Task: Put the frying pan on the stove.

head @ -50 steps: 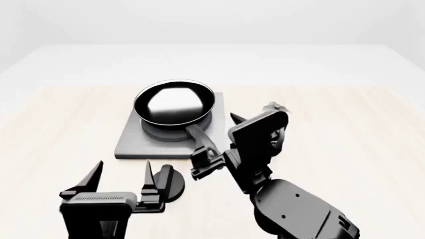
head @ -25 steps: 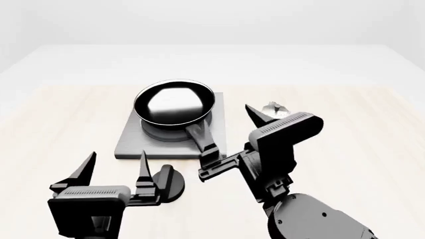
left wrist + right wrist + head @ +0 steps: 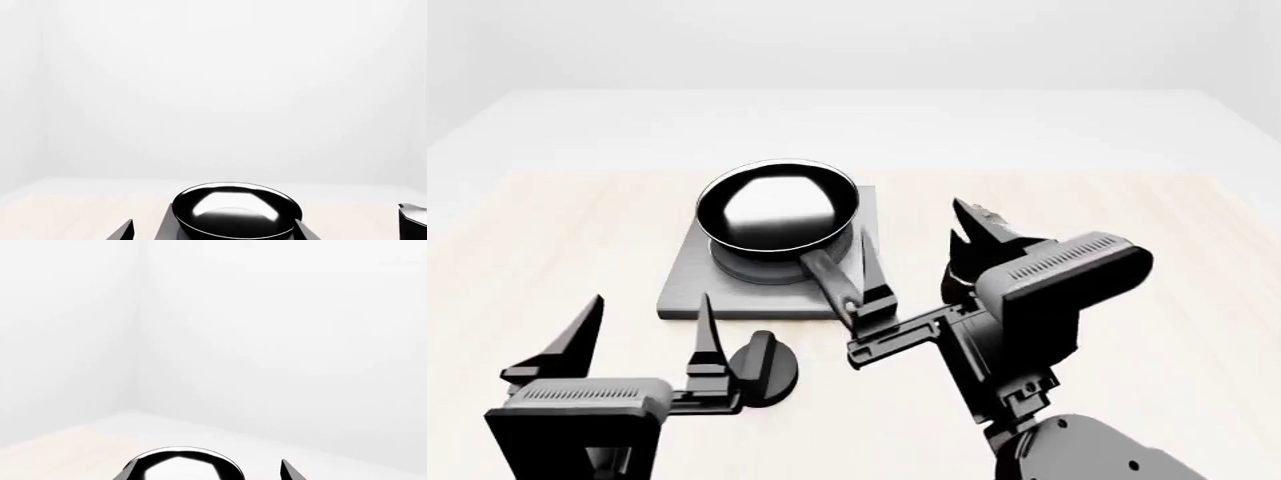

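Note:
The glossy black frying pan sits on the round burner of the grey stove, its long handle pointing toward me. My right gripper is open to the right of the handle's end and holds nothing; one finger stands close beside the handle. Nearer me, left of the handle, my left gripper is also open and empty. The pan on the stove fills the low middle of the left wrist view, and the pan shows in the right wrist view too.
A small black round knob lies on the light wooden table just right of my left gripper. The black-and-silver moka pot shows at the edge of the left wrist view. A white wall stands behind the table.
My right gripper has drawn back from the pan's handle, moving right and up. My left gripper has moved a little left and up. The pan has stayed on the stove.

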`<state>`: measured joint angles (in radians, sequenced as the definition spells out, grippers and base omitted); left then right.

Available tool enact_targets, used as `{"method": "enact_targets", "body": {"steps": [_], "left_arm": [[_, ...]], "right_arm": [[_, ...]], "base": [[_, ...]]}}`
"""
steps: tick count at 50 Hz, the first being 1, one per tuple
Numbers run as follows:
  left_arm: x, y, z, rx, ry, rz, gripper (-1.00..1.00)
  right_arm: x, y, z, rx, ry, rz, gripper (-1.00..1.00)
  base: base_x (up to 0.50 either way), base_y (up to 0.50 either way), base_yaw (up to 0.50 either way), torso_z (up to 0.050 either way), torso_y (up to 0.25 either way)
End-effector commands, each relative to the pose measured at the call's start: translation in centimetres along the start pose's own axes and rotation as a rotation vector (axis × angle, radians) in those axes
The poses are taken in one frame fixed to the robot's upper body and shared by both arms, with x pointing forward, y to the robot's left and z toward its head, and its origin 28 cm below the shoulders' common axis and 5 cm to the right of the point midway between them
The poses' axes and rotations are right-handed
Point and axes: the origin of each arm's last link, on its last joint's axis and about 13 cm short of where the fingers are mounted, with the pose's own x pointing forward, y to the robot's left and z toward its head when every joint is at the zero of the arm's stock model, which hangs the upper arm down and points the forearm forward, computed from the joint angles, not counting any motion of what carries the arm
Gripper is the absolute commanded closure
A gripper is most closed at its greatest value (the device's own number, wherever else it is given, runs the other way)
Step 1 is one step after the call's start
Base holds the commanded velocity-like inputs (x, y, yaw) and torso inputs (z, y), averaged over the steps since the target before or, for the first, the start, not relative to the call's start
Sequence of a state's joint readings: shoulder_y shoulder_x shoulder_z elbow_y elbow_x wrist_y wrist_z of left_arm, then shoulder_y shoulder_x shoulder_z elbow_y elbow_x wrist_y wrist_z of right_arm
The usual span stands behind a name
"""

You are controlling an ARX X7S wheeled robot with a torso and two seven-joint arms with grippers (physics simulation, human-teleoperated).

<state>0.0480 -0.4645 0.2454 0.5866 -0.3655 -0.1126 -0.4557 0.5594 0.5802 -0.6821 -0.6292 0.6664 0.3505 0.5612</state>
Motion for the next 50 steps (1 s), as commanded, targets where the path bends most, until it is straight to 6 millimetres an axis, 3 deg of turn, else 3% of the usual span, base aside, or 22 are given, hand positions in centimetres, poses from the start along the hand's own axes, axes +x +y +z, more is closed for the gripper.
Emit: {"method": "enact_targets", "body": {"steps": [1,50], "left_arm": [[-0.3,0.0,0.9,-0.003,-0.025,-0.002,-1.0],[-1.8,0.1,4.7,-0.017,-0.138,-0.013,-1.0]], "right_arm": [[-0.7,-0.3,1.0,0.006,-0.038,-0.023,-1.0],[-4.0,-0.7,4.6,0.0,-0.164,-0.077,-1.0]], "base": [[0.0,0.0,0.0,0.0,0.0],[0.0,0.0,0.0,0.0,0.0]]}}
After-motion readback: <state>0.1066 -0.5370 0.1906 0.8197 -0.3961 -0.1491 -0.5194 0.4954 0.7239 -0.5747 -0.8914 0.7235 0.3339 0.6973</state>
